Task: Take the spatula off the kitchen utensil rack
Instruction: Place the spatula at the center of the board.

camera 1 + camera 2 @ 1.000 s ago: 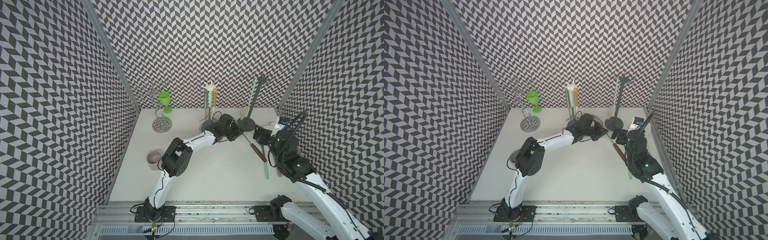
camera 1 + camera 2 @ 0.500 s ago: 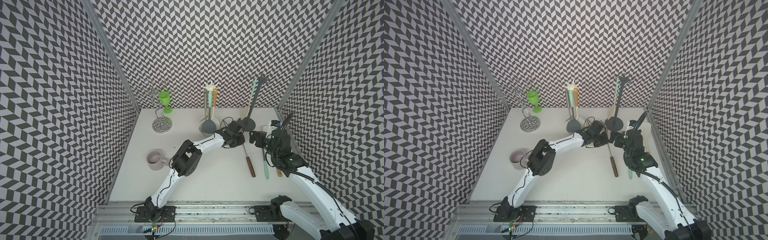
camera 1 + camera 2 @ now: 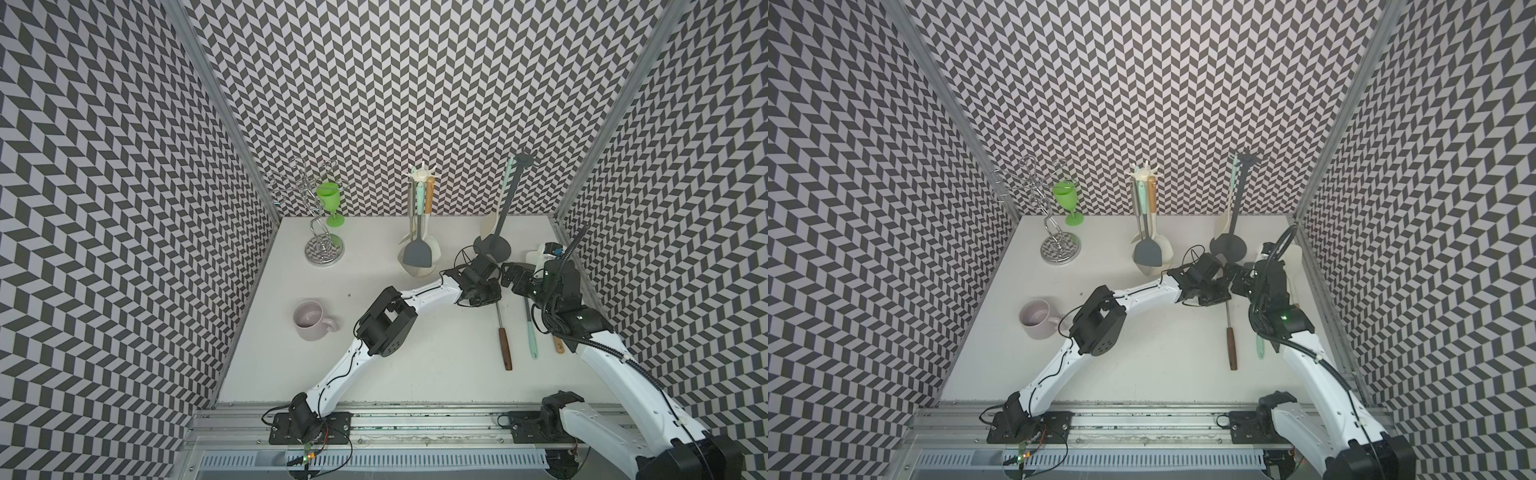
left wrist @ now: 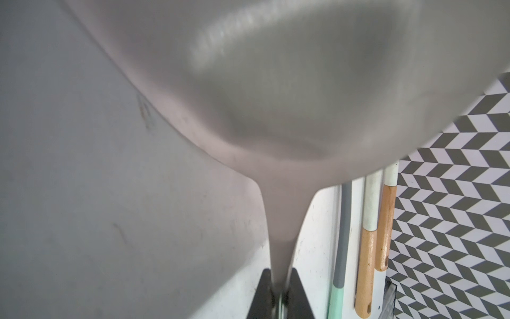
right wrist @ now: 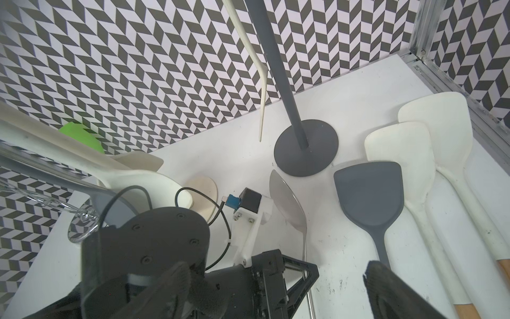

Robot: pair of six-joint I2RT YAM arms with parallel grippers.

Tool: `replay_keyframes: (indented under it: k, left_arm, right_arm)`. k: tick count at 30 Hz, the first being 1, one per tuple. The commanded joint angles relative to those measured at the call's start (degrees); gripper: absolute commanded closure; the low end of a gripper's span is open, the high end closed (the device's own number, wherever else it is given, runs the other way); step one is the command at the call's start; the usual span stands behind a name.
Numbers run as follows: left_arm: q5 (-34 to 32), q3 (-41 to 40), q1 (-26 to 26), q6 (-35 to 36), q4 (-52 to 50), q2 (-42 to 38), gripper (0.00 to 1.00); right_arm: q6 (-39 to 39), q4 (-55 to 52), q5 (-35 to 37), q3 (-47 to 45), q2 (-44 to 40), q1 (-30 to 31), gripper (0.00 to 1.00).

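steel utensil [image 5: 287, 198] in left claw [image 4: 280, 295]; one grey spatula [image 5: 369, 193], two cream spatulas [image 5: 397, 146].

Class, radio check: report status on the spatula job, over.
Left gripper shut on metal spatula at its neck. Right gripper open, close beside. Spatula off dark rack, lying on table. Grey spatula alongside, apart.
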Motion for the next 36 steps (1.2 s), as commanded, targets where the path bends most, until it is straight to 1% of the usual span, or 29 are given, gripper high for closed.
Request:
replay_keyframes:
  k: [1, 11, 16, 19, 23, 31, 36]
  left_arm:
    - [0.3, 1.7, -1.1, 1.0, -0.4, 1.9, 1.0]
    - [2.6, 1.1, -2.5, -3.1, 0.9, 4.4, 1.0]
    - [4.0, -0.5, -2.9, -6.1, 2.5, 4.6, 0.91]
    - [4.3, -0.9, -2.9, -7.1, 3.0, 4.7, 0.89]
    - [4.3, -1.0, -2.8, -7.6, 3.5, 5.0, 0.83]
    - [4.9, -1.3, -2.8, -7.9, 4.1, 5.4, 0.82]
    - [4.4, -2.2, -2.8, -7.7, 4.1, 4.1, 0.8]
  right_arm:
    - [0.0, 3.4, 0.4, -0.9, 0.2, -0.6, 0.0]
    - [-0.1, 3.9, 0.0, -1.4, -0.3, -1.3, 0.0]
    - [-0.1, 4.2, -0.4, -1.6, -0.3, -1.7, 0.0]
    - [-0.1, 4.5, -0.8, -1.7, -0.3, -1.8, 0.0]
    - [-0.2, 4.7, -1.0, -1.9, -0.2, -1.8, 0.0]
    - [-0.3, 4.9, -1.4, -2.2, -0.1, -2.0, 0.0]
    - [-0.3, 5.0, -1.7, -2.3, 0.0, -2.2, 0.0]
